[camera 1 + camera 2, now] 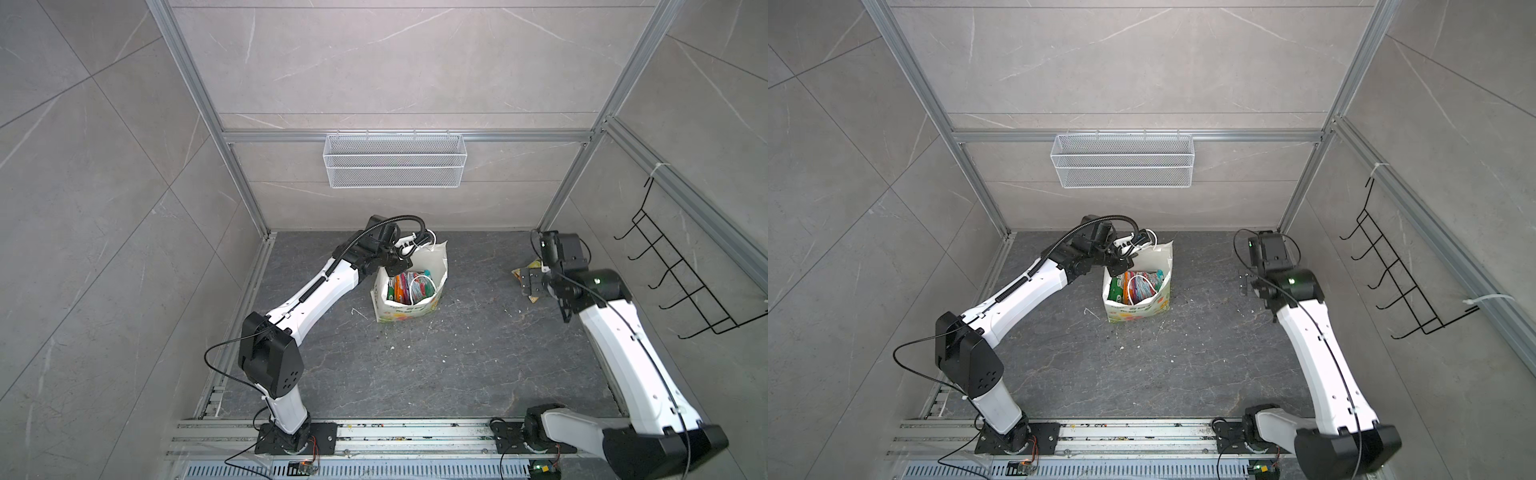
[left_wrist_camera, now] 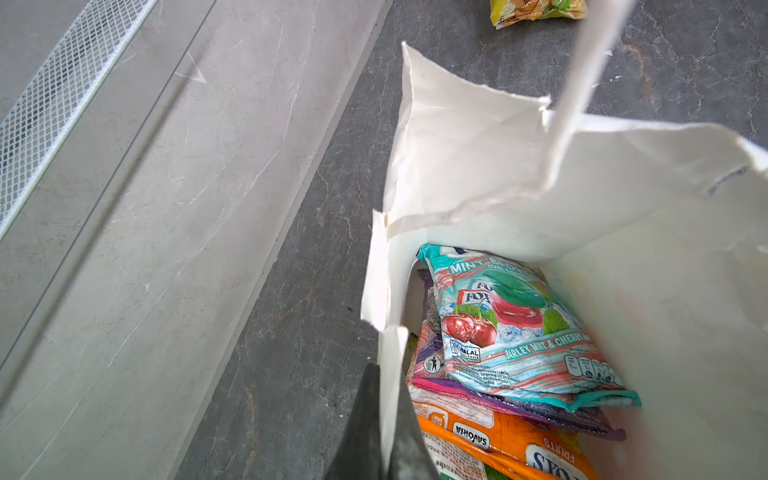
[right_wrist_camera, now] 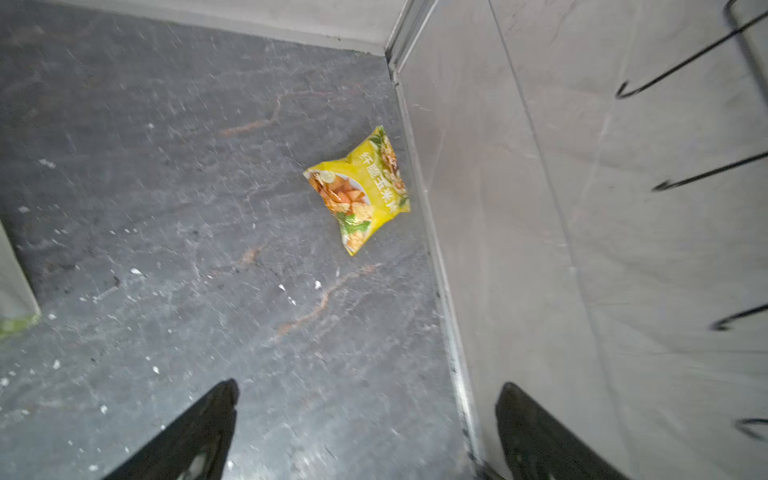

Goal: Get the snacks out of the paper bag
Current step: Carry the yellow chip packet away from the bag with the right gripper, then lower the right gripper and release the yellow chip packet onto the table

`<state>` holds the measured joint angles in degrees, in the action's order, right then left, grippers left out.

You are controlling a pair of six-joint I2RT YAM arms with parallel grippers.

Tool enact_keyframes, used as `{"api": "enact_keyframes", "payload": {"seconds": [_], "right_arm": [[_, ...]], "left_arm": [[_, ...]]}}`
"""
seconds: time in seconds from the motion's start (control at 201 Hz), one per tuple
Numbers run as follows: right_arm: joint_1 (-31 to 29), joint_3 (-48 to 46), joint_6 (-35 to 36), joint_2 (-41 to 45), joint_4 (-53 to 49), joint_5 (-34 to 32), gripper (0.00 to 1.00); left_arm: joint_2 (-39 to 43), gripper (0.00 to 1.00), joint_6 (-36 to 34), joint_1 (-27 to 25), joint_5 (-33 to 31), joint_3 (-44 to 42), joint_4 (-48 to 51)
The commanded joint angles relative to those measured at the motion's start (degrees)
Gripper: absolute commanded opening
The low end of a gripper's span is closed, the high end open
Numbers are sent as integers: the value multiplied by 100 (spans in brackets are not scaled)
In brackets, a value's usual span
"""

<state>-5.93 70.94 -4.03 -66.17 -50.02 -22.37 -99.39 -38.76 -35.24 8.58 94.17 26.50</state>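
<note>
- paper bag (image 1: 415, 309): mid-floor, upright, long axis vertical, mouth up; snacks (image 2: 519, 332) stacked inside.
- left gripper (image 2: 384, 374): clamped on its 10 o'clock rim, probably keeping the mouth agape.
- yellow chip bag (image 3: 359, 191): on floor at bag's 3 o'clock, already out.
- right gripper (image 3: 368, 388): above it, jaws wide, empty.

Both my arms: white shells, black joint blocks. Left arm (image 1: 332, 286) has a ribbed black hose (image 1: 347, 248) along the forearm, a thin black wire (image 1: 206, 357) looping off the elbow, and small holes on that block. Right arm (image 1: 623, 357) shows a green light (image 1: 597, 281) near the wrist. Flat black base plates (image 1: 324, 436). Right gripper (image 3: 368, 390): black tapered fingers (image 3: 199, 428).
</note>
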Motion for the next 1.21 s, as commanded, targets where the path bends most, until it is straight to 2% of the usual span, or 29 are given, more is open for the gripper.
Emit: {"api": "enact_keyframes", "payload": {"seconds": [0.0, 0.209, 0.343, 0.597, 0.991, 1.205], "right_arm": [[602, -1003, -891, -455, 2349, 1765, 95], [1892, -1175, -1569, -1920, 3085, 3321, 82], [2018, -730, -1384, -2707, 2891, 3114, 75], [2069, -488, -1536, -3130, 2989, 2399, 78], [2104, -283, -1513, -3738, 3099, 2525, 72], [2111, -159, -1458, -4027, 3225, 2963, 66]], "left_arm": [[65, 0, -9, -14, 399, 199, -365], [166, 0, 85, -11, 399, 79, -502], [158, 0, 143, -14, 438, 21, -615], [199, 0, 237, -16, 440, -61, -645], [324, 0, 277, -16, 407, -340, -786], [256, 0, 374, -13, 487, -380, -789]]}}
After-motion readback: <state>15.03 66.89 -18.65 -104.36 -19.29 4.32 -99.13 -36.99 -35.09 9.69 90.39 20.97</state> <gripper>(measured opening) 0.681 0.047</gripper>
